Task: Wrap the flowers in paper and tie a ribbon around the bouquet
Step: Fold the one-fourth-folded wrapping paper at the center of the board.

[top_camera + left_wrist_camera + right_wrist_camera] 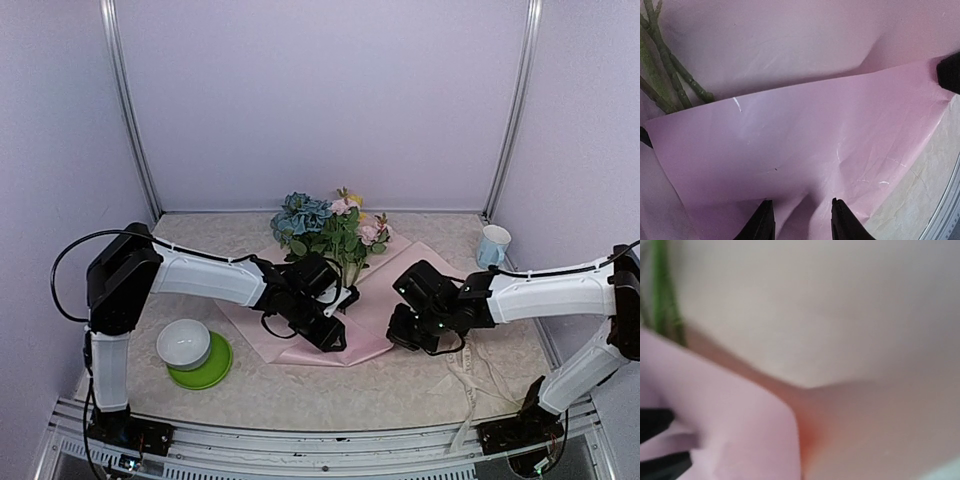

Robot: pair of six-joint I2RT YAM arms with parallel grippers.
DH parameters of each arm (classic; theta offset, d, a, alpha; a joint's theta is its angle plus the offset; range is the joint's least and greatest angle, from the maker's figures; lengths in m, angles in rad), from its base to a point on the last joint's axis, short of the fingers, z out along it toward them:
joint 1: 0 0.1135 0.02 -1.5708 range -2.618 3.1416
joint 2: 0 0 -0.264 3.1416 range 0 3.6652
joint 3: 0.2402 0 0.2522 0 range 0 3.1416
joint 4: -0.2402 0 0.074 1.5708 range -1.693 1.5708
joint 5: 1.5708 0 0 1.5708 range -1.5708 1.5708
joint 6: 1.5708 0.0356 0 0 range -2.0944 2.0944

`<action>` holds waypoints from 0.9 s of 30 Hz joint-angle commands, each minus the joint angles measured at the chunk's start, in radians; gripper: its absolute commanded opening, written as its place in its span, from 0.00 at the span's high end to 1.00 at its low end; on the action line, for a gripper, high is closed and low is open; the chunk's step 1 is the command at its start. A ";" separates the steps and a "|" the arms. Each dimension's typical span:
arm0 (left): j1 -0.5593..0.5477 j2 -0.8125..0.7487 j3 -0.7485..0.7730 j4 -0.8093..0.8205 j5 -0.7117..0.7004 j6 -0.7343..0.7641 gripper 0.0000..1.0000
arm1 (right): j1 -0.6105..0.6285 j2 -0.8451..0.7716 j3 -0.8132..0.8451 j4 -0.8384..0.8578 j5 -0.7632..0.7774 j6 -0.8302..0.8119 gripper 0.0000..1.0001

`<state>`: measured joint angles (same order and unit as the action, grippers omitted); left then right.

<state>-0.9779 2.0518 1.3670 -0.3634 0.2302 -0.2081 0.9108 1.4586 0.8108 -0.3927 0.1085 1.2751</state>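
From above, the flowers (332, 226) lie far centre, stalks on the paper (388, 290) spread on the surface (400, 385); the left tool (335, 340) and right tool (405, 340) sit at its near edge. Left wrist: fingers (762, 225) spread apart over a folded-over flap of paper. Right wrist, blurred: tool pressed together, pinching the paper's edge.

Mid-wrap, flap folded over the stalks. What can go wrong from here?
1. The left gripper has its fingers apart over the folded flap of the paper. Unheld, the flap may spring back off the flowers.
2. The right gripper looks shut on a paper edge. A hard pull could tear the thin sheet or drag the stalks askew.
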 commanded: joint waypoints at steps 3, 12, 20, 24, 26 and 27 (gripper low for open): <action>0.014 0.031 0.025 -0.032 0.097 0.016 0.61 | 0.071 -0.013 0.072 -0.021 0.123 -0.228 1.00; 0.044 0.025 -0.004 0.009 0.168 0.011 0.60 | 0.154 -0.002 0.100 0.159 0.138 -0.577 1.00; 0.078 -0.013 -0.083 0.100 0.239 -0.004 0.61 | 0.171 0.083 0.101 0.276 0.035 -0.701 1.00; 0.098 -0.068 -0.146 0.202 0.251 -0.030 0.63 | 0.172 0.149 0.102 0.245 0.051 -0.691 1.00; 0.108 -0.109 -0.179 0.278 0.268 -0.047 0.62 | 0.171 0.175 0.110 0.228 0.050 -0.697 1.00; 0.113 -0.133 -0.196 0.326 0.283 -0.056 0.62 | 0.171 0.184 0.115 0.221 0.052 -0.701 1.00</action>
<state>-0.8883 2.0117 1.2213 -0.1959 0.4709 -0.2291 1.0725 1.5955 0.9016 -0.1551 0.1654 0.6037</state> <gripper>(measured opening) 0.375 0.006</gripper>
